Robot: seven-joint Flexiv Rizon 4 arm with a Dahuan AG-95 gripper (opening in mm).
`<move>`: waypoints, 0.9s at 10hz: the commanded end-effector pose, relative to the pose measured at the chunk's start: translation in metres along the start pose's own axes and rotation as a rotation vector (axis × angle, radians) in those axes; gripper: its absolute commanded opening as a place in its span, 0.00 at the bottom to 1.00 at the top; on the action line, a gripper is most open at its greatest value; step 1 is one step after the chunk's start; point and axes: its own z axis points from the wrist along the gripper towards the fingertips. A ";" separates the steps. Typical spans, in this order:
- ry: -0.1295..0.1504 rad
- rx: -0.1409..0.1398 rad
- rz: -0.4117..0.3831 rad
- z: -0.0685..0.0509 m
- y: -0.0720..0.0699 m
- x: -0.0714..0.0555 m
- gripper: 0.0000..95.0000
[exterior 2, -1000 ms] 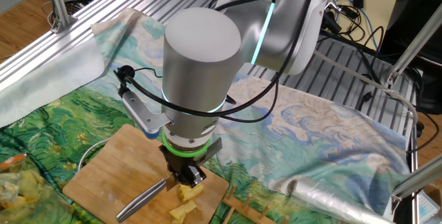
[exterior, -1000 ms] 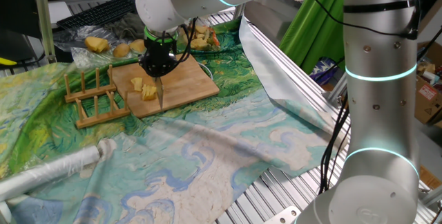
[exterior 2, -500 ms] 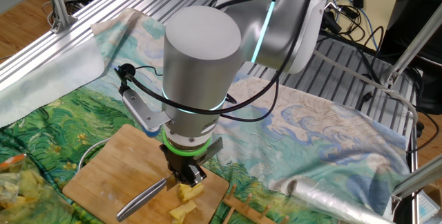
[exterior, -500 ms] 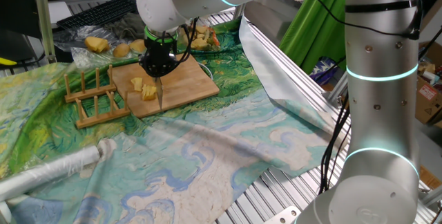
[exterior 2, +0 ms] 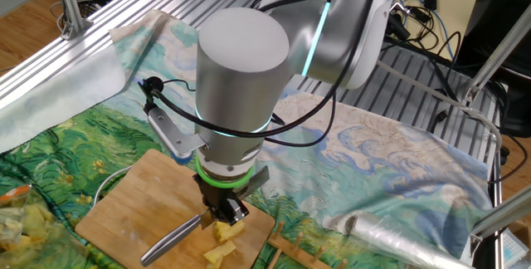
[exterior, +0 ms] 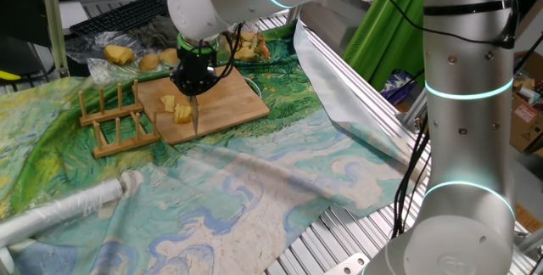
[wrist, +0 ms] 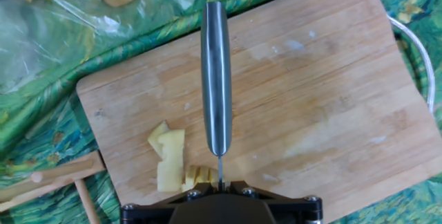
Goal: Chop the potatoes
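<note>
Arm [exterior: 462, 97]: a grey Flexiv arm with glowing teal rings, reaching over the wooden board with the hand pointing straight down.
Cloth [exterior: 254, 190]: a green-and-blue painted cloth, spread under the wooden board and across the table.
Wooden board [wrist: 324, 92]: a pale bamboo board lying flat on the cloth; this is the landmark.
Plastic bag [exterior: 127, 54]: clear plastic just beyond the board's far edge in one fixed view, with whole potatoes and peels on it.
Wooden rack [exterior: 114, 118]: a slotted rack touching or just beside the board's short edge.
Knife [wrist: 215, 79]: a steel handle lying out across the board's middle in the hand view, its blade edge-down beneath the hand.
Gripper [exterior 2: 222, 212]: black fingers closed tight on the knife, right above the board's near edge.
Potatoes [wrist: 173, 162]: pale-yellow chunks on the board, clustered just beside the blade near the board's edge; one small piece sits right against the blade.
</note>
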 end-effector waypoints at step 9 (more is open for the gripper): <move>0.032 0.029 -0.004 0.002 0.003 0.003 0.00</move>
